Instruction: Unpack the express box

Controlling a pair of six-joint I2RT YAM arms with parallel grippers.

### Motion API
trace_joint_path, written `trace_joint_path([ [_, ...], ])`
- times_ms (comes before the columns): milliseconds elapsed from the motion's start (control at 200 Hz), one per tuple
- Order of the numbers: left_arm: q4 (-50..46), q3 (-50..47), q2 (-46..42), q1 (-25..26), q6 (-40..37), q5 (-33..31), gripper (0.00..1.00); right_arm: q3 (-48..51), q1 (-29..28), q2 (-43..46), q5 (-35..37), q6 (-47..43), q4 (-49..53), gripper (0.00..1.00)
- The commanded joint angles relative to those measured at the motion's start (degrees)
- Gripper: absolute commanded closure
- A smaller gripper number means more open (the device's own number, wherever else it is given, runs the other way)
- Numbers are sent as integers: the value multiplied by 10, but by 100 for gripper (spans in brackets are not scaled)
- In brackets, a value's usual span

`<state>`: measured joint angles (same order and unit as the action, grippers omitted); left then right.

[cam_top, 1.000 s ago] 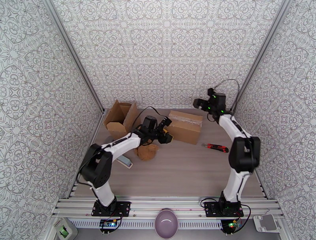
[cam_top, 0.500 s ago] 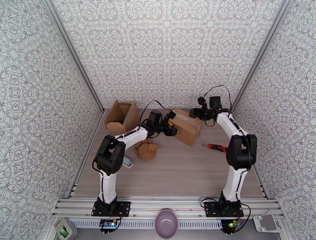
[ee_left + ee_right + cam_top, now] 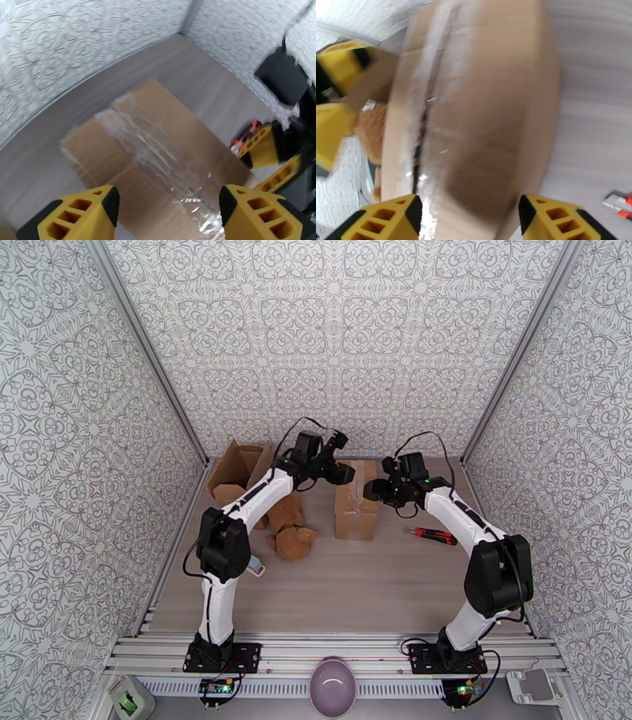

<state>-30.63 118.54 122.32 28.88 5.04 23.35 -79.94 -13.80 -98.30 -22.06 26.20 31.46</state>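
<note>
Cardboard box (image 3: 355, 504), seam taped, is flanked by left gripper (image 3: 166, 199) and right gripper (image 3: 468, 209), both spread. Positioning is judged underway; next, seam must be opened.

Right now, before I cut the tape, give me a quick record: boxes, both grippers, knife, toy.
sealed box: taped shut, lying flat
left gripper: open, above its far end
right gripper: open, at its right edge
utility knife: on the table right of it, not held
opened box: far left, flaps up
plush toy: on the table, left of sealed box
</note>
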Motion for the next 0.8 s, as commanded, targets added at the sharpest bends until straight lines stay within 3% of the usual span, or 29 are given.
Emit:
trace_joint_path([
  [0, -186, 103, 40, 32, 75, -134, 25, -27, -12, -34, 51, 16, 3, 35],
  [115, -299, 223, 101, 52, 126, -224, 22, -21, -26, -47, 56, 30, -21, 35],
  [255, -381, 327, 154, 77, 146, -286, 19, -17, -47, -58, 85, 45, -32, 34],
  [340, -406, 332, 161, 84, 173, -321, 18, 0, -52, -52, 97, 63, -54, 35],
  [600, -443, 334, 167, 108, 200, -425, 17, 63, -54, -30, 97, 107, -141, 50],
  [795, -459, 333, 181, 114, 222, -438, 15, 80, -54, -34, 60, 107, -175, 54],
])
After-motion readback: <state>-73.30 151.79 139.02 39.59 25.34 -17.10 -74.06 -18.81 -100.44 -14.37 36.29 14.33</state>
